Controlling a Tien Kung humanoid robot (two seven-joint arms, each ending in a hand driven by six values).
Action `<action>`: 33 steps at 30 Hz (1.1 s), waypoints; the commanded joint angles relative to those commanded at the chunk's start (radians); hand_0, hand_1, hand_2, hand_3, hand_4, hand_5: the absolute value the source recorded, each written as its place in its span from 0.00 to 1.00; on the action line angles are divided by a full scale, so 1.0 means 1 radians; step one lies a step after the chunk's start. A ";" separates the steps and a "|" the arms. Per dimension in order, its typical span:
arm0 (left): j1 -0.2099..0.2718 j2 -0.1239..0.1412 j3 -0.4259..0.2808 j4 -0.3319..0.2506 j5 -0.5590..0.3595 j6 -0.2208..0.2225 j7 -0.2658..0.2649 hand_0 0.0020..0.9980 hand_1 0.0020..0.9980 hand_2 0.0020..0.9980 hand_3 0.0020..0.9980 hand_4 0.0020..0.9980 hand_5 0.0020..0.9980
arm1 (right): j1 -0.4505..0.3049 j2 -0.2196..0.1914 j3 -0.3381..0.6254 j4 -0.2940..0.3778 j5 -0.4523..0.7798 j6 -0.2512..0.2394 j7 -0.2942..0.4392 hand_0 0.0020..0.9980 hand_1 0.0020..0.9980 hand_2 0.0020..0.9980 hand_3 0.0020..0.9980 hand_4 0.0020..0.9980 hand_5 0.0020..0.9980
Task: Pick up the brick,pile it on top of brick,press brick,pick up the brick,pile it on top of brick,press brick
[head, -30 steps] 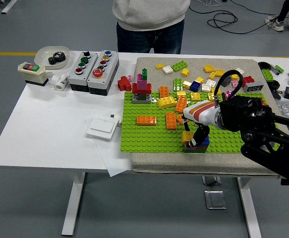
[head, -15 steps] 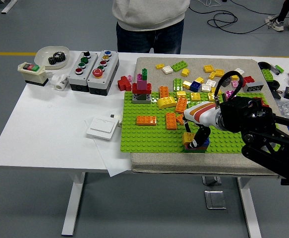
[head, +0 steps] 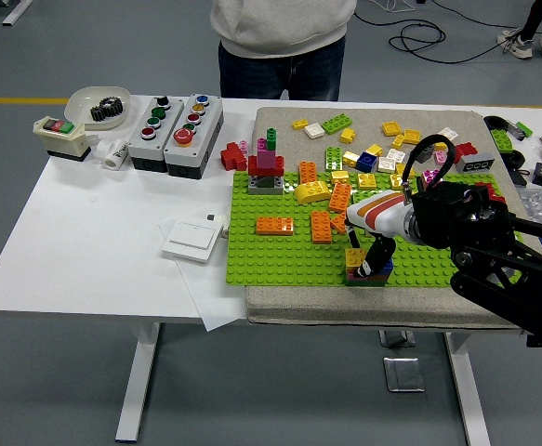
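As I watch from the head camera, my right hand (head: 375, 253) presses dark fingers (head: 378, 251) down on a yellow brick (head: 355, 259) topping the small stack (head: 368, 273) at the green baseplate's (head: 280, 253) near edge — whether they grip it, I cannot tell

Your right arm (head: 494, 251) enters from frame's right edge, reaching toward centre. Right hand (head: 375, 243) at centre-right, dark fingers (head: 376, 253) pointing down.
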 joint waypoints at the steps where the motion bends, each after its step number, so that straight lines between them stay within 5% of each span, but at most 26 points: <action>1: 0.000 0.000 0.000 0.000 0.000 0.000 0.000 0.70 0.72 0.75 0.61 0.72 0.68 | 0.000 0.000 0.000 0.000 0.000 0.001 0.000 0.00 0.00 0.02 0.38 0.86 0.27; 33: -0.003 0.000 0.004 -0.001 -0.005 0.001 -0.002 0.70 0.72 0.75 0.61 0.72 0.68 | -0.006 -0.005 0.004 -0.010 0.004 0.021 0.018 0.00 0.00 0.03 0.41 0.88 0.25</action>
